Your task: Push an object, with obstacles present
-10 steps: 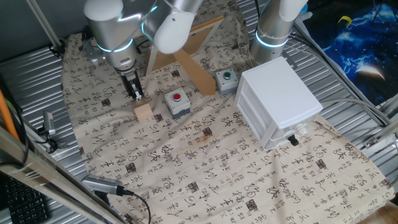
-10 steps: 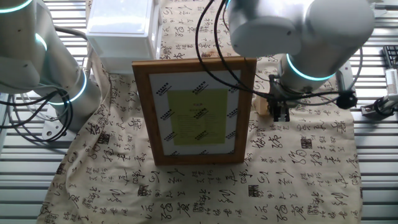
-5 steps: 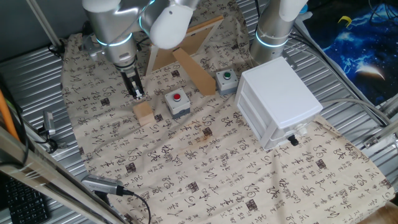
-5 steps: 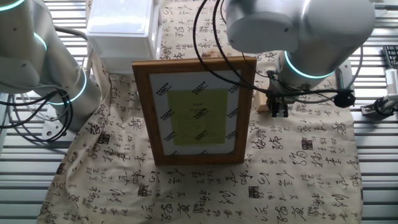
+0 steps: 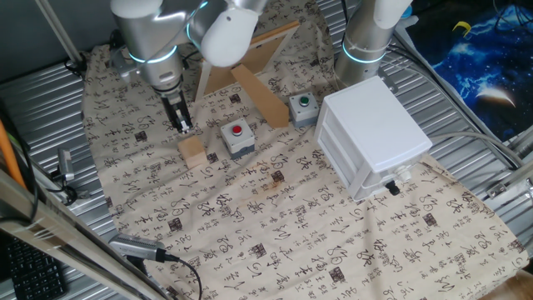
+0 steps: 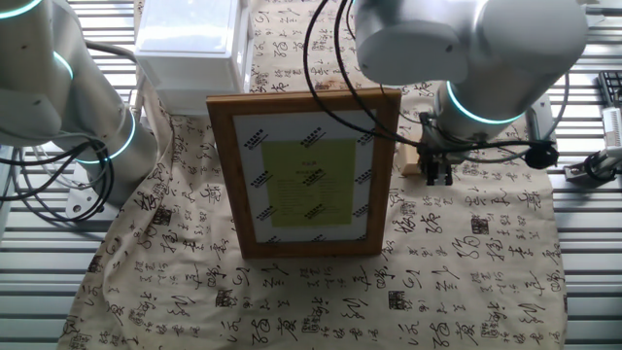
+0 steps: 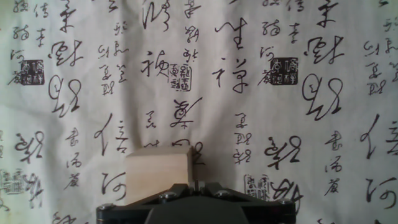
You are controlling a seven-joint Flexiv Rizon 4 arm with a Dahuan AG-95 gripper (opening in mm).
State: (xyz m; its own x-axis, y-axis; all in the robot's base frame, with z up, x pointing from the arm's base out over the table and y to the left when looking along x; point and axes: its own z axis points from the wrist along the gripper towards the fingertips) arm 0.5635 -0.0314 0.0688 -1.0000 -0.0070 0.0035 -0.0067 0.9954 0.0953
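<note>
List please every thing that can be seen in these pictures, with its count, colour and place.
Small plain tan wooden block: one, tan, on the cloth just in front of the hand.
Small grey box with red button: one, beside the block.
Small grey box with green button: one, between the strut and the cabinet.
Tan wooden picture frame with strut: one, upright behind the boxes.
Large white drawer cabinet: one, white, to one side of the boxes.
Printed cloth with black characters: one, beige, covering the table.
Second robot arm: one, silver, behind the cabinet.
Hand: one, dark fingers together, pointing down behind the block.
</note>
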